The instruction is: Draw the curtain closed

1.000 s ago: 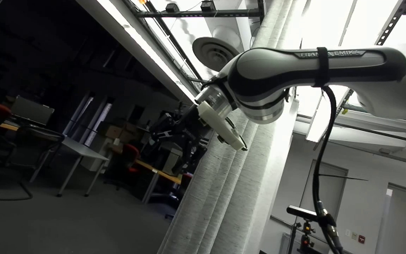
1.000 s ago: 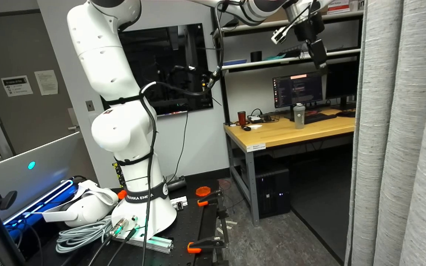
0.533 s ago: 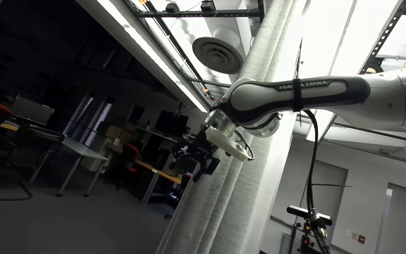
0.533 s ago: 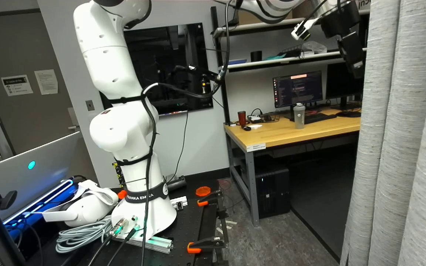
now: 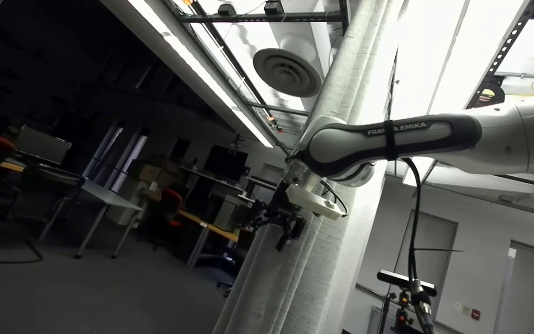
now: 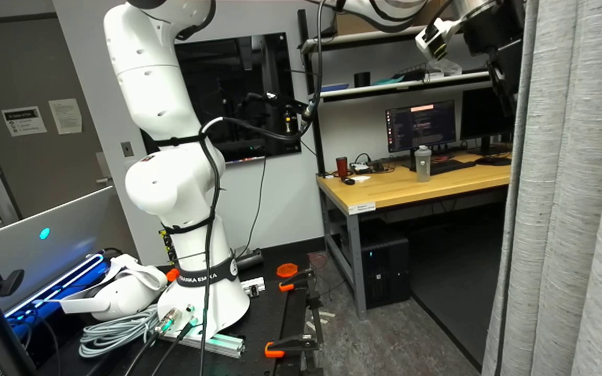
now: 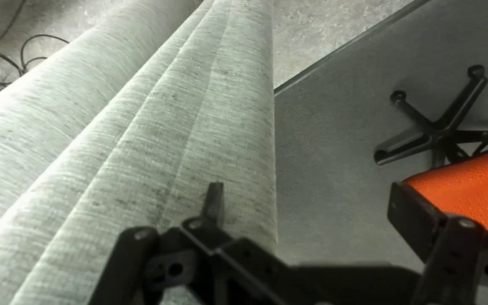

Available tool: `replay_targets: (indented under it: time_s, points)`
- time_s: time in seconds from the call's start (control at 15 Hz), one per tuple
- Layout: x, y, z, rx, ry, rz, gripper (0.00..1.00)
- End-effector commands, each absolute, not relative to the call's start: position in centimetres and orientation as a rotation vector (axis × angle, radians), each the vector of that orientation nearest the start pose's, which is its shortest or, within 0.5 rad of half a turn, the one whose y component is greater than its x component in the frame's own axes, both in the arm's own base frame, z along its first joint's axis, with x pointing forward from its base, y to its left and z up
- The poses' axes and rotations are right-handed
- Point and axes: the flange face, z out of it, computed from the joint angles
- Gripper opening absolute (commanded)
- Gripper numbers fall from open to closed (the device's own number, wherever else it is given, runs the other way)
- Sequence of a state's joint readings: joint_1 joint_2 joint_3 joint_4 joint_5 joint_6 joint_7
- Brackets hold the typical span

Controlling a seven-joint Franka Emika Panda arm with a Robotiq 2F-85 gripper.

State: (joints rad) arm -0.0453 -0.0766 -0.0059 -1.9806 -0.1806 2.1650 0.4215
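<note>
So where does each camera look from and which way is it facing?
An exterior view: apparently low, tilted, facing up at the arm and ceiling vent; the end effector shows.
An exterior view: higher than the desk, facing it and the robot base; much of the arm shows, the end effector only partly.
Wrist view: carried on the arm, looking down the curtain to the floor; its spread fingers show.
Both exterior views share the curtain and arm.

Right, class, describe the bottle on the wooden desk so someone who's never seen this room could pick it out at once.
In an exterior view, find the tall grey curtain along the right edge, then the wooden desk to its left. There, in front of the lit monitor, stands the bottle. It is grey and looks taller than the red cup to its left.
</note>
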Motion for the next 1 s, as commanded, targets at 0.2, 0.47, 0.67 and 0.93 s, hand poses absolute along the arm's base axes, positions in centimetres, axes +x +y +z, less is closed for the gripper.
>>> replay_targets:
  time_s: [0.2,0.47,0.67,0.93]
  points:
    - [53.2,-5.7,54.3,-3.248,0.552,-0.466,0.98]
    - [50.3,-6.8,54.0,-3.287,0.499,-0.377,0.98]
    - [48.2,-7.8,54.0,-3.304,0.482,-0.323,0.98]
    - [47.5,-8.2,54.8,-3.294,0.434,-0.386,0.98]
